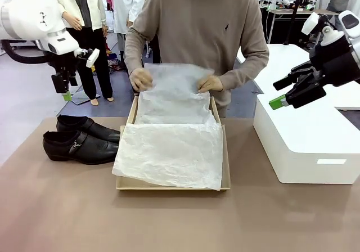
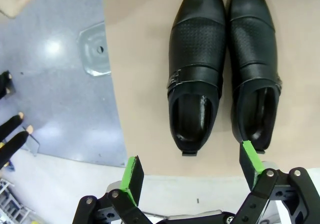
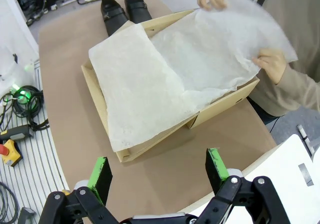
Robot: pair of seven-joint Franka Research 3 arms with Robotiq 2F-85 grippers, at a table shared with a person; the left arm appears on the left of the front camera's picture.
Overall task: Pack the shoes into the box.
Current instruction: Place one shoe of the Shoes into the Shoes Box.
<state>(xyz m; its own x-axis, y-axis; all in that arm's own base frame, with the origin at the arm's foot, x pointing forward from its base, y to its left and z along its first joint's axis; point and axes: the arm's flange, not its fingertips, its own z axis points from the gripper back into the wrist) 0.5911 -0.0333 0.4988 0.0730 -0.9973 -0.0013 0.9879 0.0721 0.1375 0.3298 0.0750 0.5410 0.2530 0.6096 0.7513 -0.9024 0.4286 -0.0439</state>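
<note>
The brown bench [image 1: 56,218] runs across the whole front view. The big white block [image 1: 304,145] sits on it at the robot's right, apart from everything else.

Across the bench stands a person in a grey-brown sweater [image 1: 197,21], leaning over the far end of the box. The tan cardboard shoebox [image 1: 226,167] lies open in the middle of the bench, its long side running away from the robot.

White tissue paper [image 1: 169,151] is everywhere in there! One crinkled sheet lies over the near part of the box and hides what is under it. The person has a second sheet pinched up at the far end, one of the person's hands [image 1: 140,79] on an upper corner, the other [image 1: 210,84] a little lower.

The shoes [image 1: 81,142] are on the bench to the robot's left of the box. The glossy black pair lies side by side, pressed together, toes pointing at the box. The nearer toe is just beside the box's left wall.

The robot's left hand [image 2: 190,164] hangs in the air above the heel end of the shoes. Its green-padded fingers are spread wide and nothing is between them.

The robot's right hand [image 3: 159,163] is raised over the white block, looking down at the box. It too is spread wide and empty.
</note>
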